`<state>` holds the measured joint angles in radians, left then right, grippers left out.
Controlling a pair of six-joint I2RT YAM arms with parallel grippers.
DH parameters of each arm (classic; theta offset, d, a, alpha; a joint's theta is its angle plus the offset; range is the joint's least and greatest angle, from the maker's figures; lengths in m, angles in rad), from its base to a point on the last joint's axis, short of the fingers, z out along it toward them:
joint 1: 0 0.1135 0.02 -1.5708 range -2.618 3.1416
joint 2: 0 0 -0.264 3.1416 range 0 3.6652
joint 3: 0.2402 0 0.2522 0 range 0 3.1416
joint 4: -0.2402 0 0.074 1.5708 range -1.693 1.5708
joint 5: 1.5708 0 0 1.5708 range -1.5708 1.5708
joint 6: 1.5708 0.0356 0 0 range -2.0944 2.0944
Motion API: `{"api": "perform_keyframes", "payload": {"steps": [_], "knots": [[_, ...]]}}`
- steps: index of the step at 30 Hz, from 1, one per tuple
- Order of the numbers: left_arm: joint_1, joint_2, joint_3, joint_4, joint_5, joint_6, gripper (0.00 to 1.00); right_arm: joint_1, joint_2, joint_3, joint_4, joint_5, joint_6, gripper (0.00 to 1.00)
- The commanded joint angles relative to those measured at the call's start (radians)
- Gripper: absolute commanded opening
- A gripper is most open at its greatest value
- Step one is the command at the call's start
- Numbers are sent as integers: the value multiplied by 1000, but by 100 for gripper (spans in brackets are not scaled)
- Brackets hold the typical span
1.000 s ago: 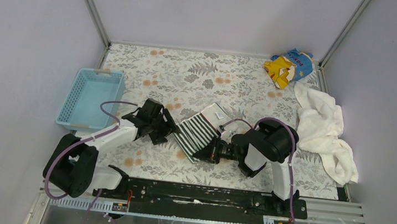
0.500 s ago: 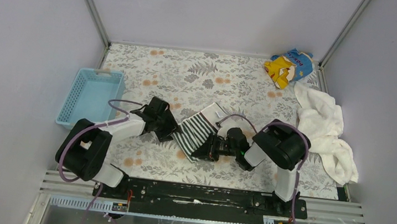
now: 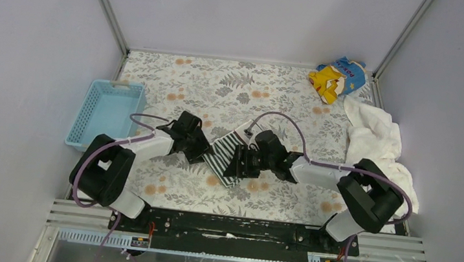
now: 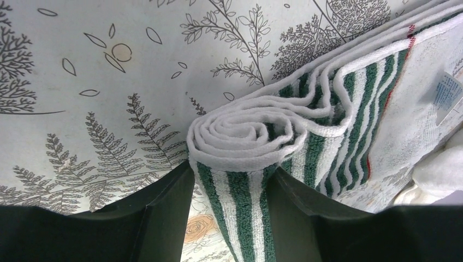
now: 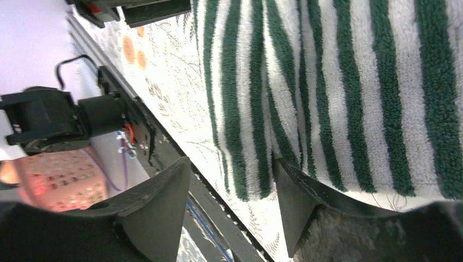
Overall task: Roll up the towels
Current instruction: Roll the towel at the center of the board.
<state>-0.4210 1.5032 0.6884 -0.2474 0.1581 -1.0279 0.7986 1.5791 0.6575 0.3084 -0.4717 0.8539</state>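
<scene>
The striped towel lies partly rolled on the floral table, between my two grippers. In the left wrist view its rolled end shows as a spiral, and my left gripper is shut on it, both fingers pressed against the roll. In the top view that left gripper sits at the towel's left edge. My right gripper is at the towel's near right side. It stands open, one finger against the striped towel, the other free. The large white towel lies crumpled at the right.
A blue basket stands at the table's left edge. A yellow-and-blue printed cloth lies in the far right corner. The black base rail runs along the near edge.
My right gripper has opened and let go of the striped towel while it rose a little and turned. My left gripper has closed onto the rolled end.
</scene>
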Motion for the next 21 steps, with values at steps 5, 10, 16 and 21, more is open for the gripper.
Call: {"api": "perform_keyframes", "payload": {"steps": [5, 10, 16, 21], "knots": [[-13, 73, -9, -134, -158, 34, 50, 212, -86, 268, -552, 447, -348, 72], [-13, 77, -5, -141, -157, 37, 50, 327, -43, 367, -606, 682, -432, 73], [-16, 77, 1, -145, -158, 38, 50, 442, 29, 480, -676, 1014, -527, 73], [-17, 84, 3, -145, -158, 40, 50, 482, 100, 509, -639, 1013, -621, 72]]}}
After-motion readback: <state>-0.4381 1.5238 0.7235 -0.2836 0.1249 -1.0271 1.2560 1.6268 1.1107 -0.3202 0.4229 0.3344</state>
